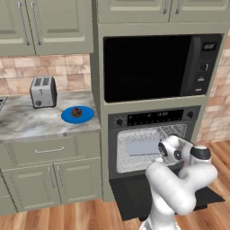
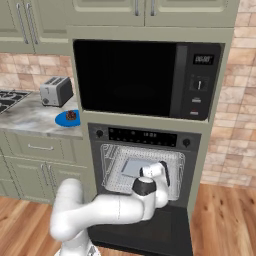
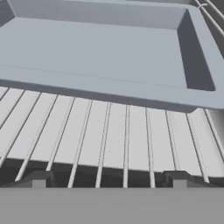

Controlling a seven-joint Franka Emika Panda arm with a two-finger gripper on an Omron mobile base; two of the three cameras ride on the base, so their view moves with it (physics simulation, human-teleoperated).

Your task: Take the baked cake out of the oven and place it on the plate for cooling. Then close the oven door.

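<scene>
On the counter, left of the oven stack:
cake: small dark brown lump (image 1: pixel 77 111), sitting on the blue plate (image 1: pixel 86 117), approx mid-plate. Off the tray already, so step 1 looks done.
plate: flat on the marble counter (image 1: pixel 27 121), at about 4 o'clock from the toaster (image 1: pixel 43 91), near the counter's right end, just beside the oven column.
oven: black unit (image 1: pixel 155 117) w/ knob strip, below the microwave (image 1: pixel 148 67). Cavity open, wire rack (image 3: pixel 109 131) pulled fwd, grey baking tray (image 3: pixel 96 52) on it, nothing in the tray as far as hand view shows.
door: dropped flat (image 1: pixel 134 195), arm standing over it. Handle not made out in these views.
gripper: (image 3: pixel 109 180) fingers apart, nothing between them; tips at 6 o'clock in hand view, hovering just above the rack's front edge, tray's near wall straight ahead. Base views put the hand (image 1: pixel 168 150) at the cavity mouth.
step in hand: judged as step 2, closing up; hand looks to be dealing w/ the rack or clearing out.
next move needs: rack + tray prob. pushed back in first, else door would foul them. Then arm out of the opening, down under the door's front edge, lift it shut.
risk: elbow sits over the door; needs to clear before swing-up.
</scene>
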